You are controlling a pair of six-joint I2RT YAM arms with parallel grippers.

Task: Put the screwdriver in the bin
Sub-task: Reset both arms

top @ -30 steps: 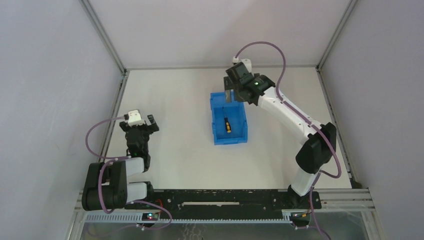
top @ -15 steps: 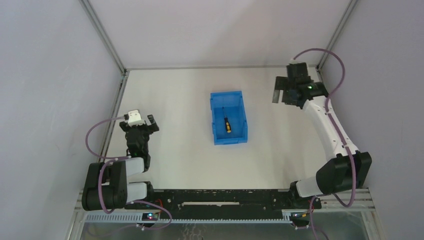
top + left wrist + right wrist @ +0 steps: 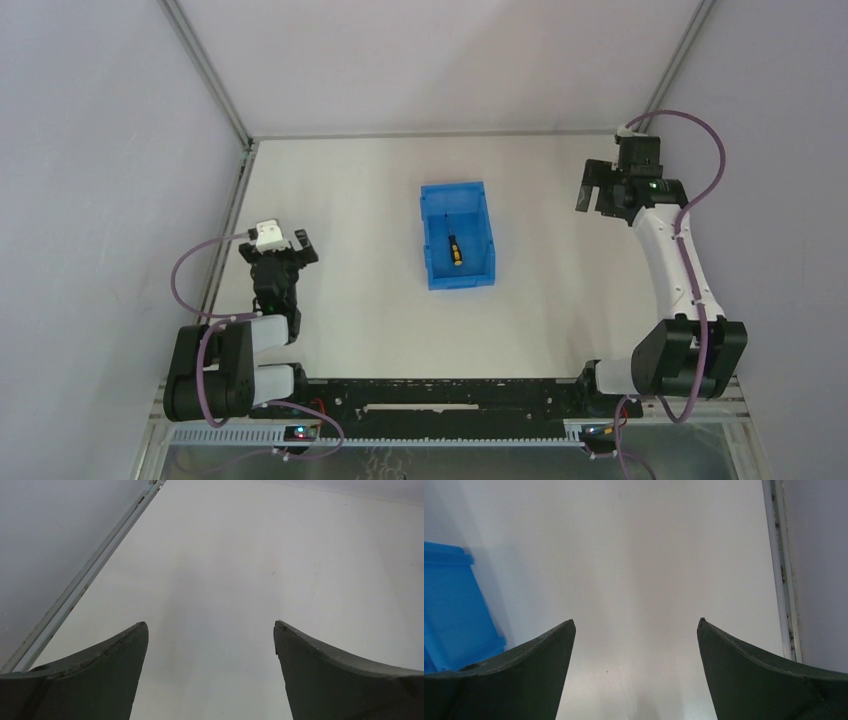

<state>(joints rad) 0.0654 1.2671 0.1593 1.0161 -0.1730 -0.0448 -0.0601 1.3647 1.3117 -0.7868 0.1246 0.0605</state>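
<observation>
**A:** Where do we stand with the job?

**B:** We judge it done, or nearly so. The screwdriver lies flat on the floor of the bin, a little below the middle of the overhead frame. Its handle points toward the lower edge and its thin shaft toward the upper edge. Nothing is touching it.

**A:** Is anything left for us to do?

**B:** Very little, as far as we can see. The right arm is stretched toward the upper right of the frame, well apart from the bin. We would only expect it to fold home. The left arm sits tucked at the lower left, far from the bin.

**A:** And the right jaws?

**B:** Spread wide and holding nothing. In the right wrist view we see only bare white surface between the two dark tips. A corner of the blue bin shows at the left edge of that frame, beside the jaws but not between them.

**A:** And the left jaws?

**B:** The same. They are parted wide over bare surface, gripping nothing and touching nothing that we can make out. The frame rail runs along the upper left of that wrist view.
</observation>
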